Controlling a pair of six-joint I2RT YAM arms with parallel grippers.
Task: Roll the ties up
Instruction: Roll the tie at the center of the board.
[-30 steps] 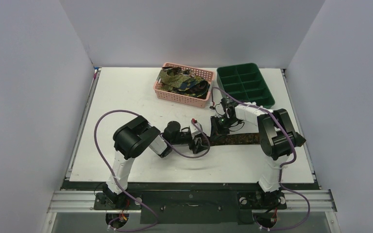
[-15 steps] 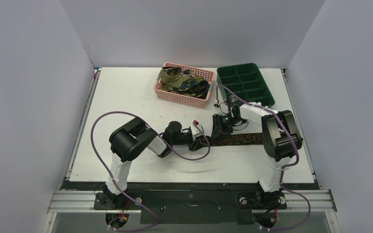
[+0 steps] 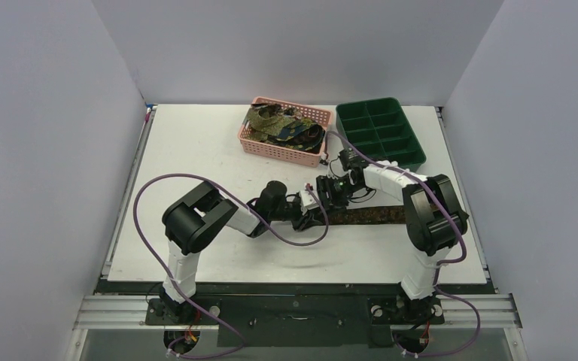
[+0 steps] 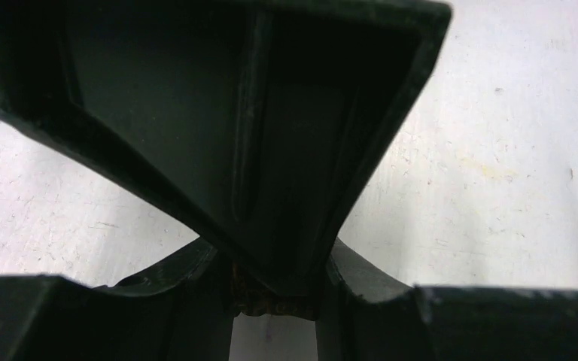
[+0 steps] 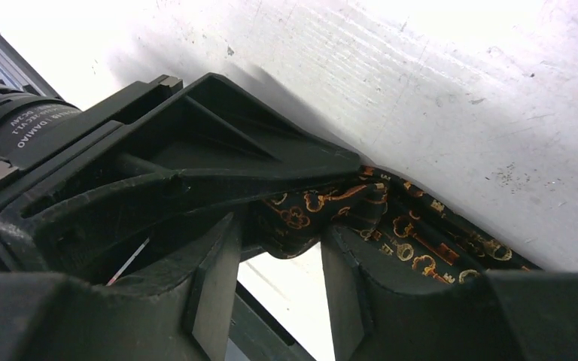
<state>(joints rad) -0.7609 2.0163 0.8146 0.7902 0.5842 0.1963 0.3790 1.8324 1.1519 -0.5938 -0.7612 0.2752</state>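
"DAMIAO" in white letters on black motor housing [image 5: 16,129], left edge of right wrist view. Smaller line of print beside it, too small to read. No other readable text.

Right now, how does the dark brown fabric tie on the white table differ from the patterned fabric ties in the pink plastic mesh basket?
The brown tie lies alone, stretched straight; the basket ties are heaped and tangled. The brown tie shows gold keys; the basket ties look olive and blue. Both are patterned fabric.
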